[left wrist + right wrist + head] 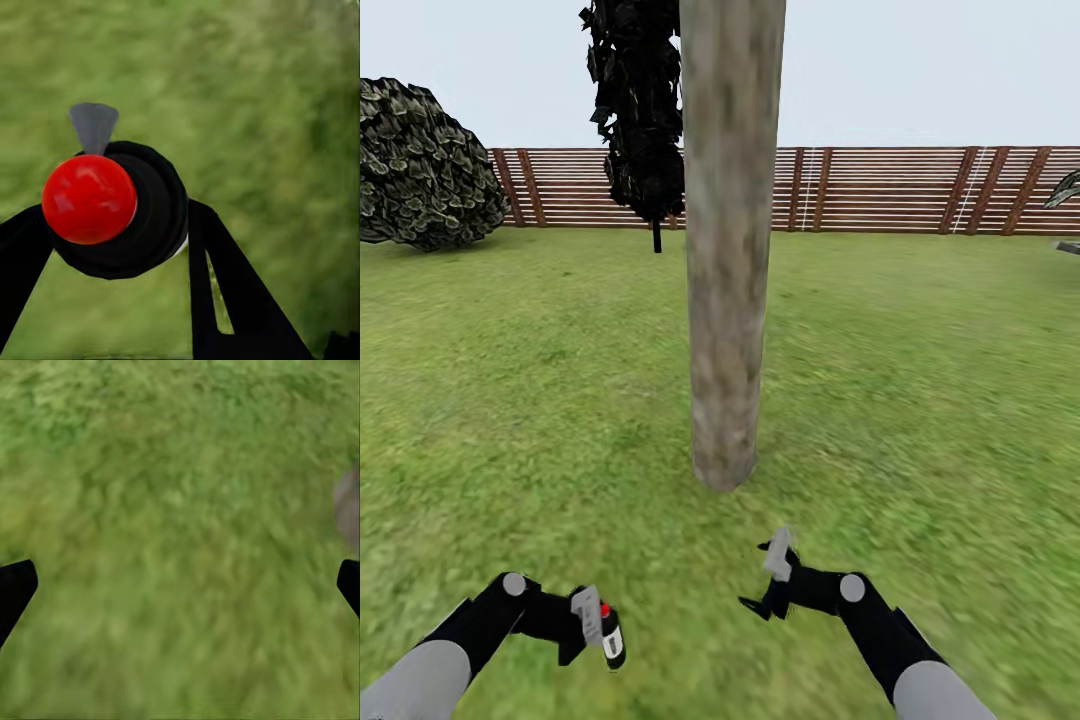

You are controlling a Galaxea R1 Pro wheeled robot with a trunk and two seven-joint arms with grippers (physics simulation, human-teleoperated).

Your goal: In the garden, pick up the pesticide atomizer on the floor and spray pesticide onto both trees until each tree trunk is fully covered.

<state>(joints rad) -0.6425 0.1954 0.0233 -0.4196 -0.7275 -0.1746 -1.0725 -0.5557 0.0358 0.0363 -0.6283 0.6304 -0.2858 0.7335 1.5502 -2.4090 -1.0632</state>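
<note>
Wide green lawn [920, 380] all around, blurry, running far back to a brown slatted fence [880, 190] under pale sky. Dead centre, a thick mottled grey-brown tree trunk [728, 260], upright, rooted in the grass just ahead of both arms and rising out of the top of the head view. Far left, a rounded dark-leaved bush [422, 165] against the fence; just left of the trunk and farther off, a hanging mass of dark blocky foliage [640, 110] on a thin stem. Near left, low in the head view, the left gripper [592, 620] clamped around the pesticide atomizer [611, 634], a small dark bottle with a red cap, held above the grass; from the left wrist camera the same atomizer [120, 214] sits between the black fingers [225, 292], red ball top toward the lens, grey nozzle tab beyond it. Near right, the right gripper [770, 580] hanging over the grass with jaws spread wide and nothing between them, black fingertips [15, 589] at opposite edges of the right wrist view. Possibly the trunk base as a grey blur [348, 506] at that view's edge, too smeared to be sure.
</note>
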